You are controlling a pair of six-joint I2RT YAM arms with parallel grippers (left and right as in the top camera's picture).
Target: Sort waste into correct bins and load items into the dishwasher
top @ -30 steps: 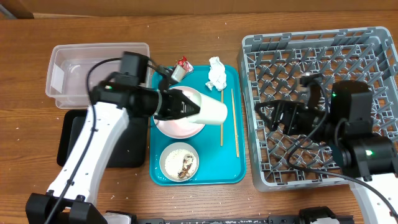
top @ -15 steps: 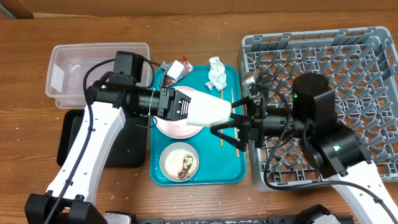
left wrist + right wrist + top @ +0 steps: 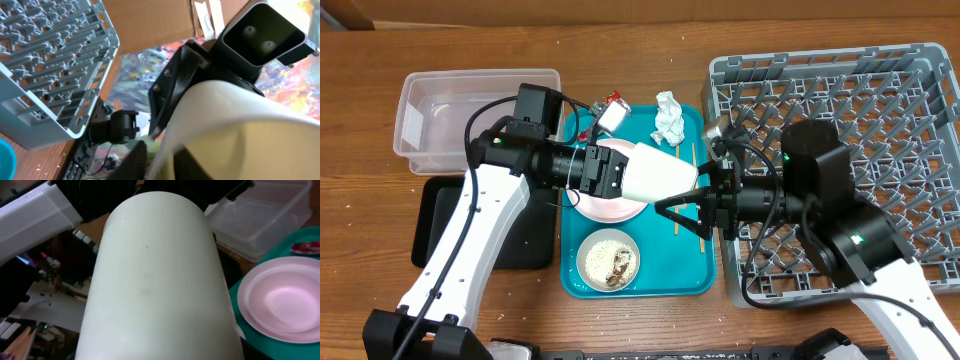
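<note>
My left gripper (image 3: 615, 172) is slightly open at the rim of the small white cup (image 3: 655, 175), held on its side above the teal tray. In the left wrist view one finger is inside the cup (image 3: 240, 135) and one outside. My right gripper (image 3: 685, 190) is closed, its fingers gripping the cup's closed end. The cup (image 3: 155, 280) fills the right wrist view and hides those fingers. The pink-rimmed plate (image 3: 600, 208) lies under the cup. The bowl (image 3: 608, 260) holds food scraps. The napkin (image 3: 668, 118), red wrapper (image 3: 612, 100) and chopsticks (image 3: 701, 238) lie on the tray.
The teal tray (image 3: 670, 270) sits mid-table. The clear tub (image 3: 430, 120) stands at the back left, with the black tray (image 3: 440, 230) in front of it. The grey dish rack (image 3: 880, 110) fills the right side, under my right arm.
My right arm has swung left from over the rack to the cup, and its fingers now grip the cup's end. My left gripper has carried the cup slightly right.
</note>
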